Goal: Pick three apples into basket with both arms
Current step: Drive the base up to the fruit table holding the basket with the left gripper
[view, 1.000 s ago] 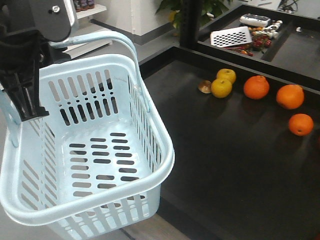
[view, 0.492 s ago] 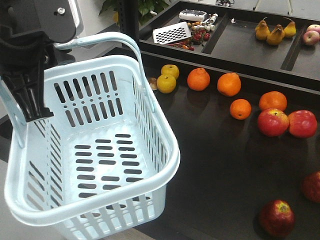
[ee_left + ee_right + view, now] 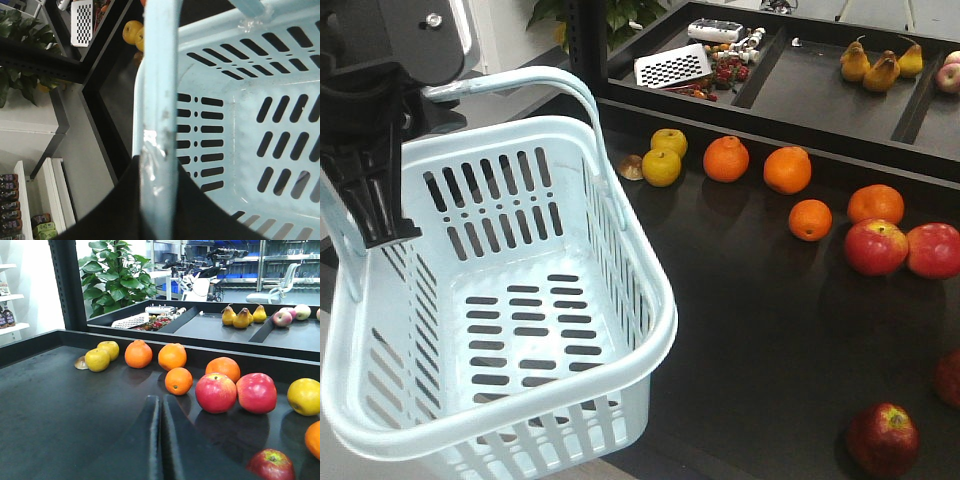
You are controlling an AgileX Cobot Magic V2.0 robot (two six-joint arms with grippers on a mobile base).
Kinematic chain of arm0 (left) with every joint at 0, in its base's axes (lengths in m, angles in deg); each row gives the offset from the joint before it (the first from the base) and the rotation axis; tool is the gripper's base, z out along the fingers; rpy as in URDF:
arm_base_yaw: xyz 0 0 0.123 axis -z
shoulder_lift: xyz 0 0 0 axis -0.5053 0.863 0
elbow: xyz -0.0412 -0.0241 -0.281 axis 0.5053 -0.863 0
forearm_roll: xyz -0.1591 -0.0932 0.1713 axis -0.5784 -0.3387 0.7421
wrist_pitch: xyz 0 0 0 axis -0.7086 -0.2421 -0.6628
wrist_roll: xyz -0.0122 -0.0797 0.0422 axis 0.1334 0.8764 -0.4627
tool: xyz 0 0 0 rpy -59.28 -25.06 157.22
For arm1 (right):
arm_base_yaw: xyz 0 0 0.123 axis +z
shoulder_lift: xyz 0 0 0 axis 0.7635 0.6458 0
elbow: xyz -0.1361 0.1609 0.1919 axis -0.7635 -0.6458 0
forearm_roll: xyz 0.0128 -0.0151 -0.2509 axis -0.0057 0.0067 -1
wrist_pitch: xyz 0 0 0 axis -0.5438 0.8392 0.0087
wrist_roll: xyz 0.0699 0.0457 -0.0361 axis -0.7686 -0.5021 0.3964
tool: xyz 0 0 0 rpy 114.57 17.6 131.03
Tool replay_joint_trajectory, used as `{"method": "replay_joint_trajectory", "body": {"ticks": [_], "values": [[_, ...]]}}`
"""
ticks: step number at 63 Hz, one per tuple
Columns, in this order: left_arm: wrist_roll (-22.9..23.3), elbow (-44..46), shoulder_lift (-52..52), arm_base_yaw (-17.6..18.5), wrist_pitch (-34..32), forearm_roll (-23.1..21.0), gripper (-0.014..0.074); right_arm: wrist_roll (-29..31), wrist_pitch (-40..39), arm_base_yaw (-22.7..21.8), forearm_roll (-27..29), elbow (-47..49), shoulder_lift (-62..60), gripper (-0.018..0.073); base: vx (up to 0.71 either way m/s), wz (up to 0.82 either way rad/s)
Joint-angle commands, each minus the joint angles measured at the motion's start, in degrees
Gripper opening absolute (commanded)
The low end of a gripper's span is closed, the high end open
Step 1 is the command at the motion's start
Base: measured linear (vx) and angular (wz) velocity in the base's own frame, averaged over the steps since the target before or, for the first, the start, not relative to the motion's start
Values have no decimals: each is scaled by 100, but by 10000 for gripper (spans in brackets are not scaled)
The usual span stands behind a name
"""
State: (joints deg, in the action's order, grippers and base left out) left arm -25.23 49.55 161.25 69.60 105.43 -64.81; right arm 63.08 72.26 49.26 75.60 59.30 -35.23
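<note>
**Basket at the left gripper; apples on the table**

Item: pale blue basket (image 3: 500,135), empty. It hung by its handle (image 3: 160,75), which the left gripper (image 3: 157,200) pinched, just off the near-left edge of the black table (image 3: 740,330).

Right gripper (image 3: 161,440): fingers pressed together on nothing, low over the table.

One dark apple (image 3: 270,466) lay to its right, apart. A second (image 3: 950,378) showed at the front view's edge. Two pink-red apples (image 3: 216,392) and oranges (image 3: 172,356) sat beyond.

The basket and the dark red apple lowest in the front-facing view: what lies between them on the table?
Nothing lies there. The front-facing view shows only bare black tabletop between the basket and the dark red apple.
</note>
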Motion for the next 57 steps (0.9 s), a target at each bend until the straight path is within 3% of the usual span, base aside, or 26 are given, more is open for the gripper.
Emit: {"method": "replay_joint_trajectory", "body": {"ticks": [1,57], "values": [[87,208,-146,0,-412,57,-6,9,-458,1,-58,-74,-72,-8,0,-2],[87,208,-146,0,-412,63,-6,9,-458,1,-58,-74,-72,-8,0,-3]]}}
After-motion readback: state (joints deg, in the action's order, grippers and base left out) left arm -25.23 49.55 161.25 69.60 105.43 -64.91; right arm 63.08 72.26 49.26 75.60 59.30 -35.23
